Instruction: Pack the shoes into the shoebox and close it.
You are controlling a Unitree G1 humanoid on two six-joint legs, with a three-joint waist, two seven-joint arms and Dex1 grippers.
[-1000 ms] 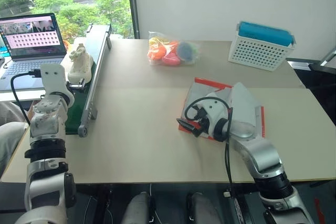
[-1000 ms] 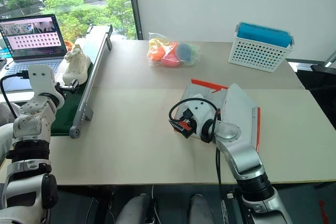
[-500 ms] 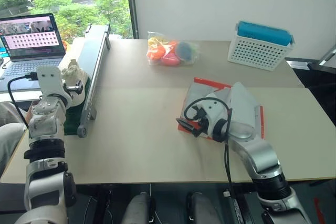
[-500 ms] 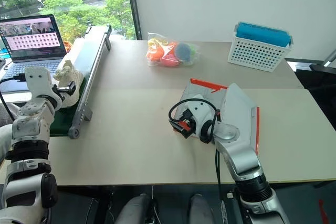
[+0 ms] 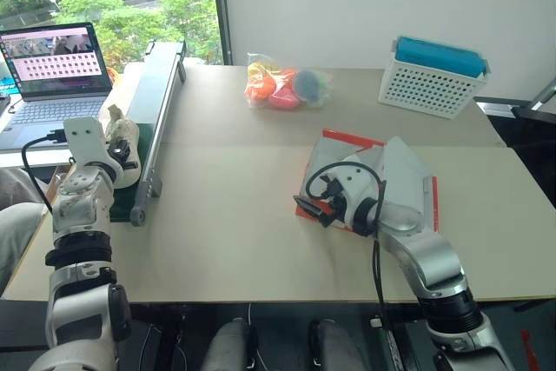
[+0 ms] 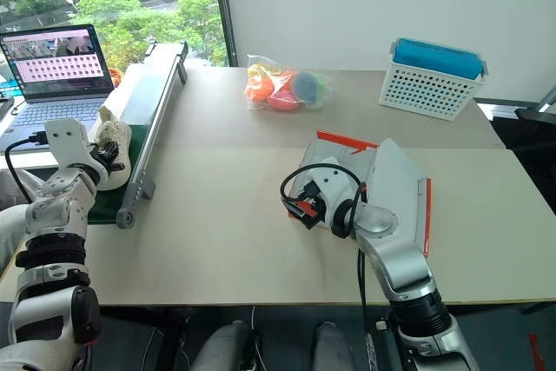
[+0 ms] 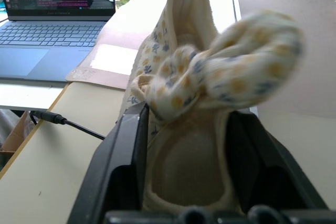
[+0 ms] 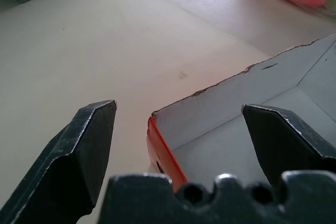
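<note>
The left gripper (image 7: pixel 186 182) clasps 1 soft cream-beige shoe (image 7: pixel 210 77) at the worktop's (image 5: pixel 243 215) left edge; the red-orange cardboard shoebox (image 5: pixel 408 184) lies far right, under the wide-open, empty right gripper (image 8: pixel 184 129).

Pale beige table (image 5: pixel 234 215), open laptop (image 5: pixel 54 67) with lit screen stood beyond its left edge, long grey-railed green conveyor (image 5: pixel 155 106) lay along that edge, clear bag of orange, pink and blue toys (image 5: pixel 285 84) at the back, white perforated basket with blue top (image 5: pixel 432 76) sat far right.

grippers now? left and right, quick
Left gripper: closed on a shoe.
Right gripper: open, holding nothing, straddling a corner of the shoebox.
</note>
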